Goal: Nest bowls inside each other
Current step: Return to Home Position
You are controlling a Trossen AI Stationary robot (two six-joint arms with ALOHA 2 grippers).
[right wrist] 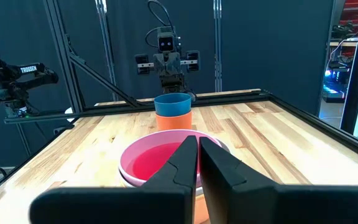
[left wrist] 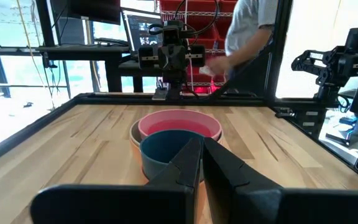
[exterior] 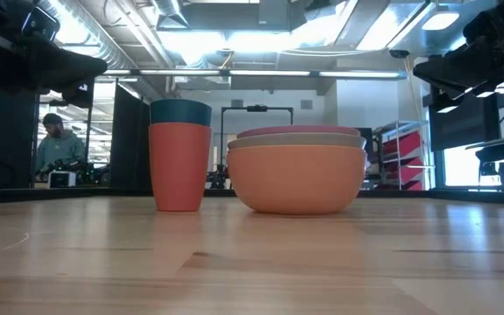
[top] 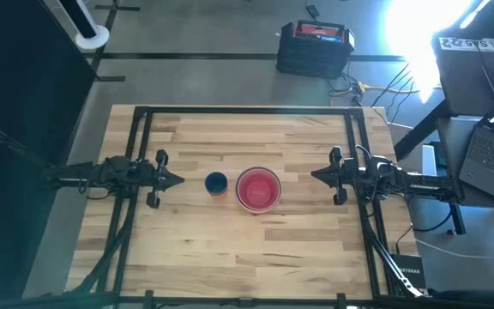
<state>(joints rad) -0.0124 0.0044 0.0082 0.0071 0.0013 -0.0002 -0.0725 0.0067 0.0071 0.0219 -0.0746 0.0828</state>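
Observation:
The bowls (top: 257, 190) stand nested in one stack at the table's middle, resting on the bottom of the orange outermost bowl (exterior: 296, 179). Above its rim show a whitish-grey rim and a pink rim (exterior: 300, 131); the inside looks red (right wrist: 157, 163). My left gripper (top: 178, 180) is shut and level at the left, its tips pointing at the stack (left wrist: 179, 123), apart from it. My right gripper (top: 316, 175) is shut and level at the right, its tips (right wrist: 197, 140) also short of the bowls.
A dark blue cup set inside an orange-red cup (exterior: 179, 157) stands upright just left of the stack (top: 216, 183), between it and my left gripper. Black frame rails (top: 247, 110) edge the table. A person (left wrist: 247, 31) moves behind the right arm.

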